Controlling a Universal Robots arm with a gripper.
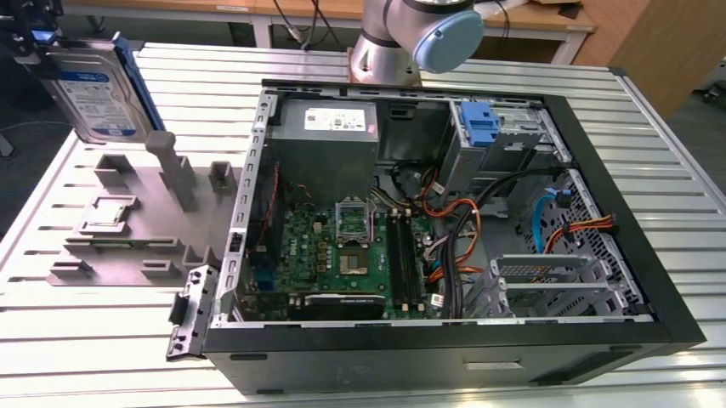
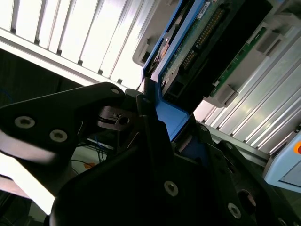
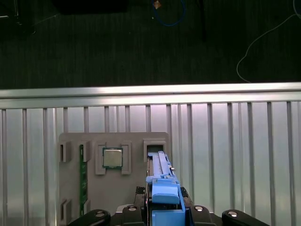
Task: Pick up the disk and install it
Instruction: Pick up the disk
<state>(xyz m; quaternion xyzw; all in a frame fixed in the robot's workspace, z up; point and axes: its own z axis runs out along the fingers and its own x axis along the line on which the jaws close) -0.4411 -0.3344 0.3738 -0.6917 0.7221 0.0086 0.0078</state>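
Note:
The disk [image 1: 100, 85], a silver-grey drive with a white-and-blue label in a blue carrier, hangs upright above the grey fixture [image 1: 136, 212] at the exterior view's left. My gripper [image 1: 48, 49] is shut on its top edge. In the first wrist view the blue carrier edge of the disk [image 3: 164, 195] sticks out from between the black fingers of my gripper [image 3: 164, 217], over an empty slot in the fixture [image 3: 113, 188]. The second wrist view shows the disk's circuit-board side [image 2: 207, 42] clamped by a black finger [image 2: 151, 123].
The open computer case [image 1: 658, 314] lies on the slatted metal table [image 1: 102, 340], with a blue bracket [image 1: 482, 123] on the drive cage at its back. The fixture also holds a processor [image 3: 113, 157] and a green memory stick [image 3: 82, 179]. The arm's base [image 1: 392, 38] stands behind the case.

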